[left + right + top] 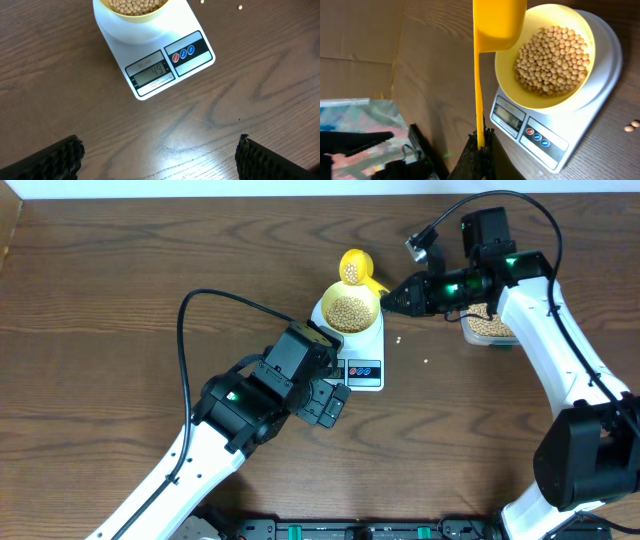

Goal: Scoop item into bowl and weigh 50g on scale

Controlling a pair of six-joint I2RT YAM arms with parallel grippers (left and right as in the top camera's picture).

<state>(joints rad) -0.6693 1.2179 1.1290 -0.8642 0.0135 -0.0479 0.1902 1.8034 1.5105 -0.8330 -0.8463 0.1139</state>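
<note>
Overhead, right claw (386, 299) outstretched, pinching scoop (354, 266)

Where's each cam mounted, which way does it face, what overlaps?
Overhead: fixed above the table, looking straight down; both arms show, left gripper and right gripper.
Left wrist: on the left arm, facing down at the scale, display end nearest; own open fingertips at the bottom corners.
Right wrist: on the right arm, looking along its shut fingers gripping the yellow scoop, toward the bowl of beans.
Shared: all three show scale and bowl.
</note>
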